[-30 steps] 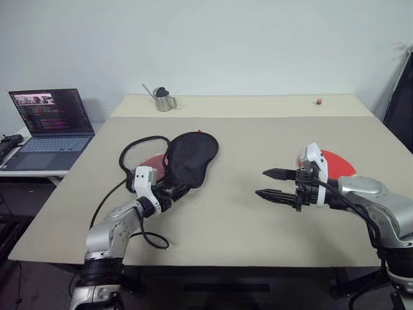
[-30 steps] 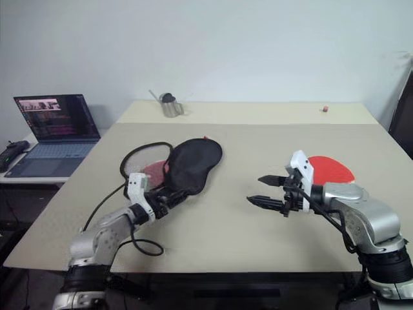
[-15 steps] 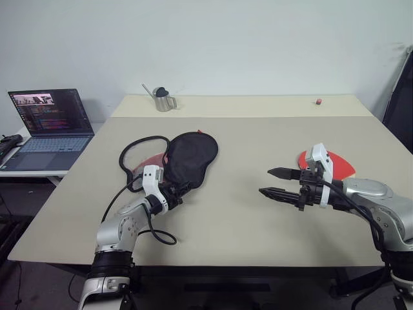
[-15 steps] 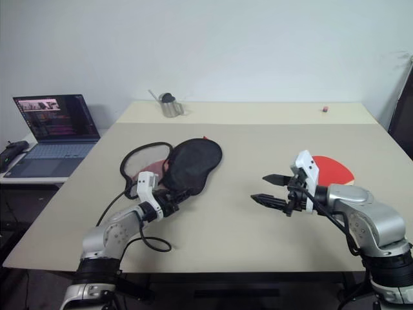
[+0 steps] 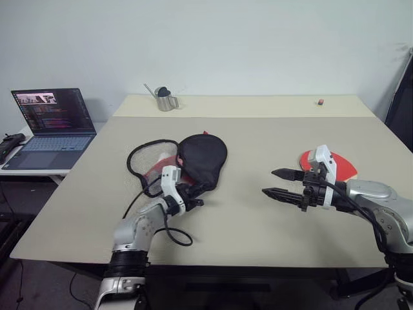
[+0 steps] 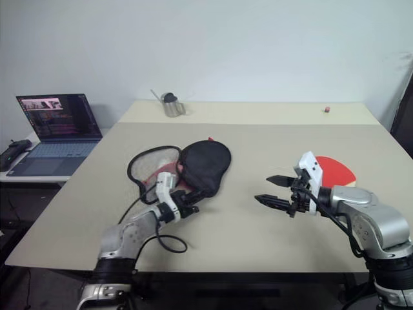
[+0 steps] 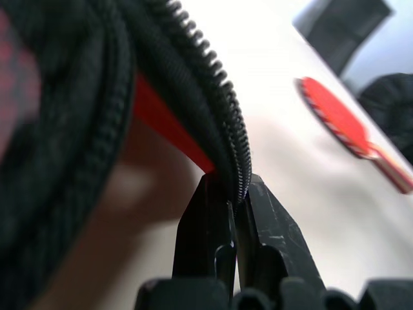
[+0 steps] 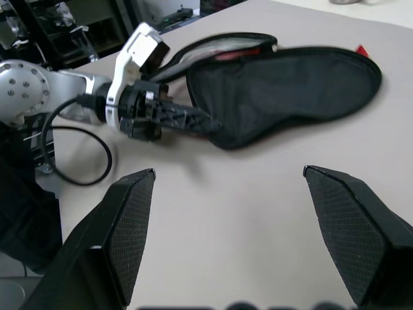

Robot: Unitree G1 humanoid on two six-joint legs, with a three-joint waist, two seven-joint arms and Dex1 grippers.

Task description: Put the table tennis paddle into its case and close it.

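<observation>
The case lies left of the table's middle, black side up and unzipped. Its loose zipper rim loops out to the left over a red inside. My left gripper is shut on the near end of the case; the left wrist view shows its fingers pinching the toothed rim. The table tennis paddle lies flat at the right, red face up, also seen in the left wrist view. My right gripper hovers open just left of the paddle, pointing toward the case, with nothing between its fingers.
An open laptop sits on a side table at the left. A small metal pitcher and a tiny red object stand near the table's far edge. A black cable loops from my left arm onto the table.
My left gripper has closed on the case's zipper rim and moved right, pulling the case a little to the right. The right gripper has stayed open and nearly still.
</observation>
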